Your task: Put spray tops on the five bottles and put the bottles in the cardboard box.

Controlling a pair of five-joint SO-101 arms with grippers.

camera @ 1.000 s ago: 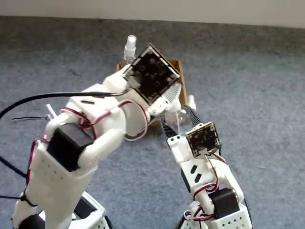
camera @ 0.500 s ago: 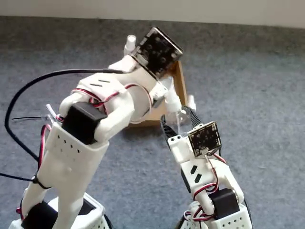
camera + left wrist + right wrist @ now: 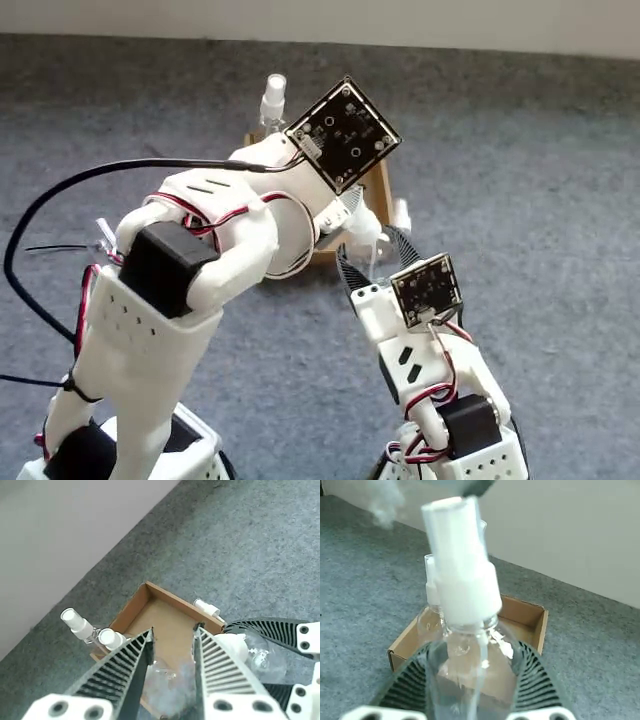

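Left arm (image 3: 240,220) eased back, ribbed left pincer (image 3: 174,629) parted, right pincer (image 3: 474,655) clasping clear white-topped bottle (image 3: 470,690)

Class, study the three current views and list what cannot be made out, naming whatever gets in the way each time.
1. High view: the inside of the cardboard box, covered by the left arm; bottles in it cannot be counted.
2. Left wrist view: the box's near end, behind the fingers of the left gripper.
3. Right wrist view: whether the spray top sits fully on the bottle in the right gripper; too blurred.
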